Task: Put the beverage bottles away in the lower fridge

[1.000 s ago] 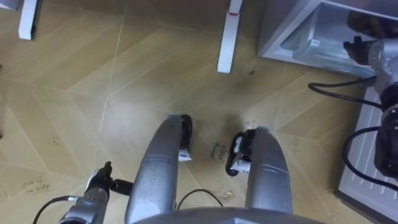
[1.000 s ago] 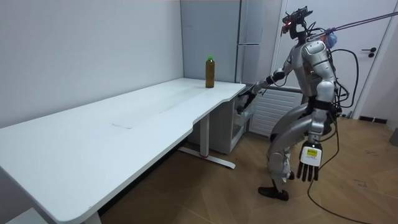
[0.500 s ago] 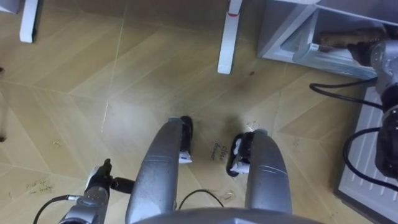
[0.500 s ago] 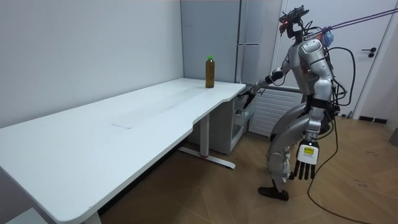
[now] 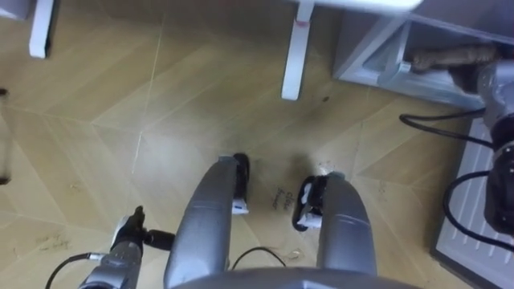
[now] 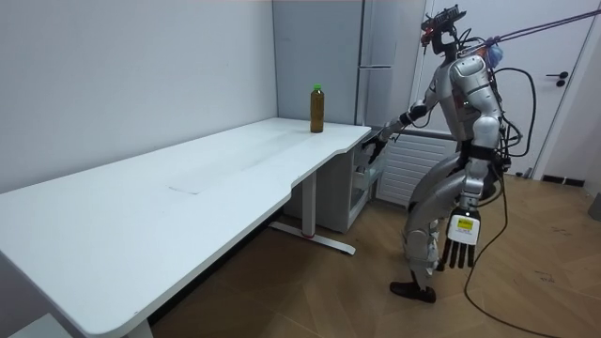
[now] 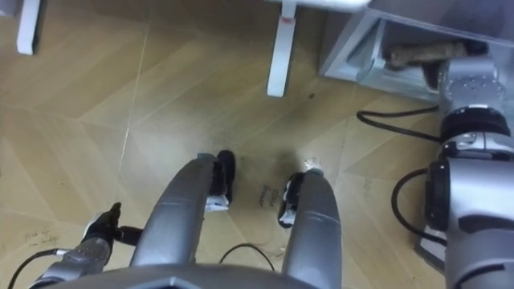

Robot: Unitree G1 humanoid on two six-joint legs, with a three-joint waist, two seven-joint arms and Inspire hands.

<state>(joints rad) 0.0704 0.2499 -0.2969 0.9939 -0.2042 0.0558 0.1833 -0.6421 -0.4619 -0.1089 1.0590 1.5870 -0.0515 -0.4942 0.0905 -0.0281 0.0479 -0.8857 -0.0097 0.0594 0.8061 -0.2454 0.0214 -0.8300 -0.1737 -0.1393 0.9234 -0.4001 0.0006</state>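
A bottle of brown drink with a green cap (image 6: 317, 108) stands on the far end of the white table (image 6: 188, 197). I stand at that end, beside the grey fridge (image 6: 376, 56). My right arm reaches to the open lower fridge compartment (image 5: 377, 50), where a brown bottle (image 5: 450, 58) lies lengthwise at the end of the forearm. My right hand (image 6: 375, 148) is at the compartment's mouth, and it is open, not gripping the bottle. My left hand (image 6: 460, 242) hangs open by my thigh, also seen at the lower left (image 5: 128, 234).
White table legs (image 5: 295, 56) stand on the wooden floor just left of the fridge. A white ribbed panel (image 5: 474, 217) lies by my right side. A radiator (image 6: 399, 169) stands beside the fridge, and a door (image 6: 573, 103) is on the room view's right.
I have straightened up a little and my right hand is still at the fridge. The eye view has shifted; more of the brown bottle's length now shows.
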